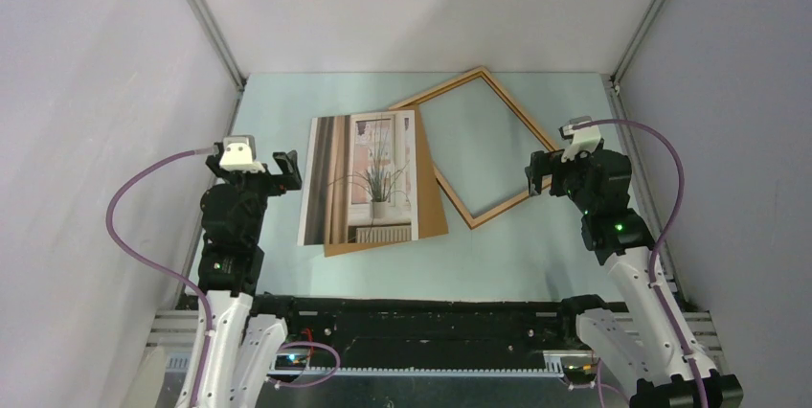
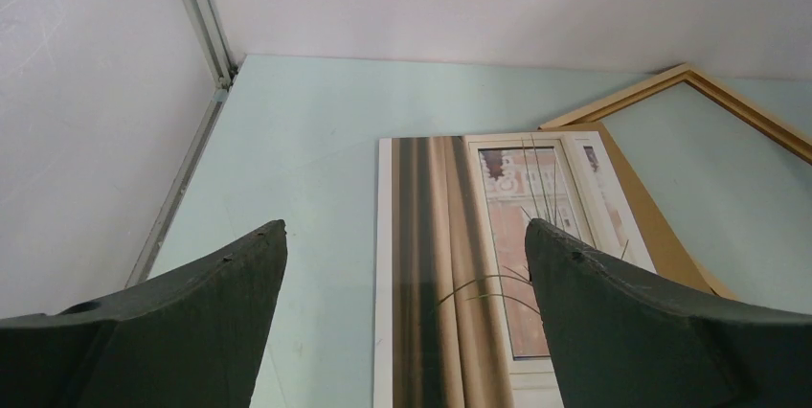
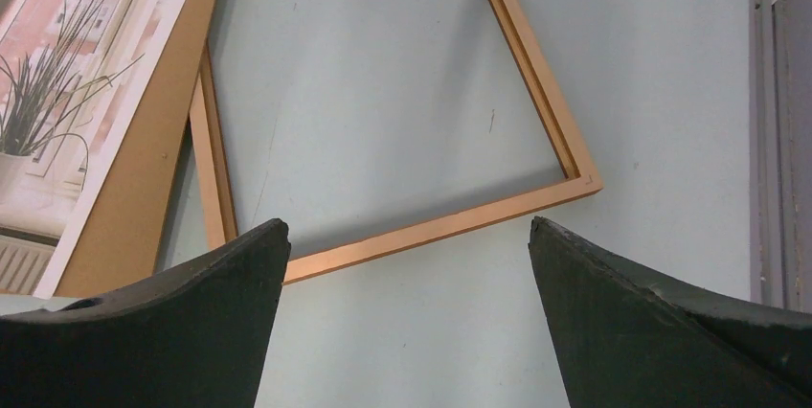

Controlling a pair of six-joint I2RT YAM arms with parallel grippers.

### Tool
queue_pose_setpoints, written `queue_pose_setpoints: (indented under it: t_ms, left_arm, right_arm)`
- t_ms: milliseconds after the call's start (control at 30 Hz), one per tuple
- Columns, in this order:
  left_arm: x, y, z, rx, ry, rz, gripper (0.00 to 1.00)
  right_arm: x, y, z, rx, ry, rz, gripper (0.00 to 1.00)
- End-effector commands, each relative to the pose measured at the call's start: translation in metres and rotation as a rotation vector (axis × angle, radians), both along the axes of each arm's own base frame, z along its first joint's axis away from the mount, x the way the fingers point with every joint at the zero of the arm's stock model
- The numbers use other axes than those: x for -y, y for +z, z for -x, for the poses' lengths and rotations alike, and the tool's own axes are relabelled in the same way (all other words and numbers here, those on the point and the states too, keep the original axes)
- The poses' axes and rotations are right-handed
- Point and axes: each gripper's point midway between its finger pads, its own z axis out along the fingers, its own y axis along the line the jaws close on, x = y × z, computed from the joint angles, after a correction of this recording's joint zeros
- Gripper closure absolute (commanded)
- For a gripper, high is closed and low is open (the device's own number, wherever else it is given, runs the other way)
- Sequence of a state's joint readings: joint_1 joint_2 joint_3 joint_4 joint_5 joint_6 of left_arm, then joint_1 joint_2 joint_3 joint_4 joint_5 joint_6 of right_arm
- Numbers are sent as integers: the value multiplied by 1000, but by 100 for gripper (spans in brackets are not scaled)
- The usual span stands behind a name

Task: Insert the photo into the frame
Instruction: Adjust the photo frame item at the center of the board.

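The photo (image 1: 359,178), a print of a potted grassy plant by a window, lies face up on a brown backing board (image 1: 431,199) left of the table's centre. The thin wooden frame (image 1: 522,111) lies turned like a diamond to its right, its left corner under the board. My left gripper (image 1: 287,170) hovers open just left of the photo's edge; in the left wrist view the photo (image 2: 450,264) shows between the open fingers (image 2: 404,226). My right gripper (image 1: 536,176) is open over the frame's right corner. The frame's near edge (image 3: 431,231) lies just beyond the right gripper (image 3: 409,224).
White enclosure walls close in the pale green table (image 1: 278,102) on the left, back and right, with metal posts (image 1: 206,15) at the back corners. A black rail (image 1: 421,317) runs along the near edge between the arm bases. The board's edge (image 3: 144,188) shows beside the frame.
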State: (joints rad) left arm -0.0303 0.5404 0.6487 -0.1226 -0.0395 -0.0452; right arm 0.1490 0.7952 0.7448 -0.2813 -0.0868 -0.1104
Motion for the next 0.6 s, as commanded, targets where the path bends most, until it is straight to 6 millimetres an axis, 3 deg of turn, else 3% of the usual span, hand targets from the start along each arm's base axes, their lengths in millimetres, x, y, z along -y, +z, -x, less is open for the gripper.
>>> queue_pose_setpoints:
  t_ms: [0, 567]
  left_arm:
    - [-1, 4, -1, 26, -1, -2, 2]
    - [-9, 14, 8, 51, 39, -32, 2]
  right_arm:
    - [-2, 22, -4, 60, 12, 9, 0]
    - [-10, 19, -4, 42, 41, -17, 0]
